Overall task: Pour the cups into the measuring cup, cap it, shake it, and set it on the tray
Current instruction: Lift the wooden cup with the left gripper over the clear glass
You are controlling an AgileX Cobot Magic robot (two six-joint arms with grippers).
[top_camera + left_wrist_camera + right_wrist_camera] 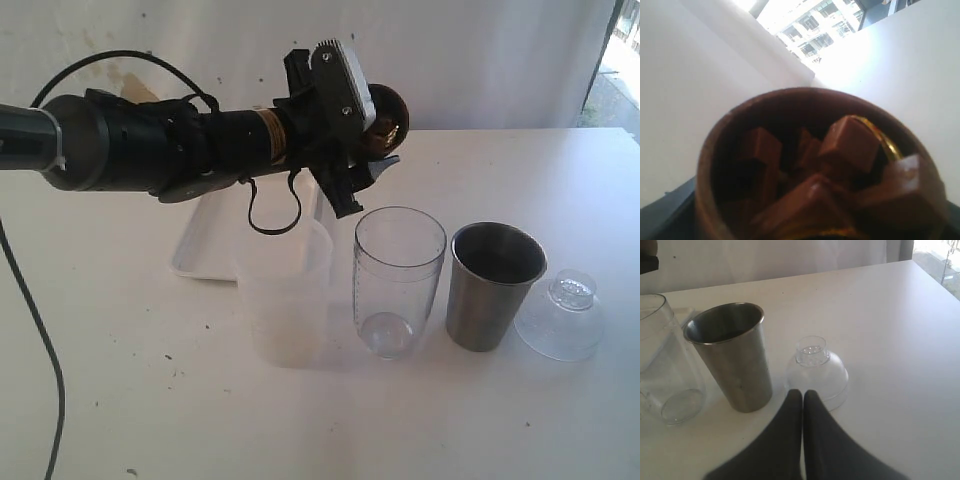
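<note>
The wooden cup (388,115), full of brown chunks (850,142), lies tipped in the clenched left jaws, aloft above the upright measuring cup (398,280), which stands on the worktop (500,420) between frosted jug (285,300) and steel tumbler (495,285), tray (200,250) behind, domed lid (562,315) by the empty, pressed-together right jaws

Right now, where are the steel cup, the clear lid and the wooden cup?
steel cup (485,310), exterior view, outer wall.
clear lid (817,372), right wrist view, dome.
wooden cup (715,137), left wrist view, rim.

white speckled table (300,430) | stained white wall (480,60) behind | daylit window (622,70) at right edge
</note>
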